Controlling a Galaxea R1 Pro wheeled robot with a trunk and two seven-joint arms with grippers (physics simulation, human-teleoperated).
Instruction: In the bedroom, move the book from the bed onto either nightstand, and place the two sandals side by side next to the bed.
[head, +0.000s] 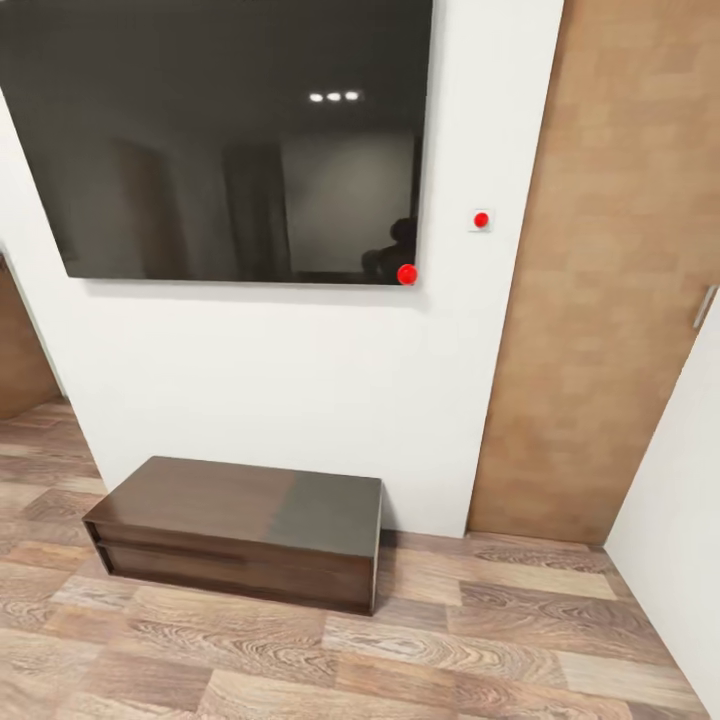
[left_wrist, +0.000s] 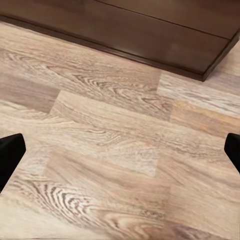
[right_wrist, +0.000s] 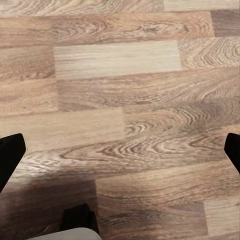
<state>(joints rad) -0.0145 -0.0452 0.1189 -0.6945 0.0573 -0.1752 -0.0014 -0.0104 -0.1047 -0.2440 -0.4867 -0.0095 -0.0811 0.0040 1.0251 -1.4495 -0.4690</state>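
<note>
The book, the bed, the nightstand and the two sandals are out of view. In the left wrist view my left gripper (left_wrist: 120, 152) is open, its black fingertips (left_wrist: 10, 152) far apart at the frame's two sides over bare wood-plank floor (left_wrist: 115, 135). In the right wrist view my right gripper (right_wrist: 120, 155) is open too, its black fingertips (right_wrist: 11, 152) wide apart above the plank floor (right_wrist: 130, 100). Nothing lies between either pair of fingers.
A long low dark cabinet (head: 240, 530) with a grey panel stands against the white wall (head: 300, 380); its front edge (left_wrist: 150, 40) is close to my left gripper. Above hangs a big black screen (head: 220, 140). A brown wooden door (head: 610, 280) is at the right.
</note>
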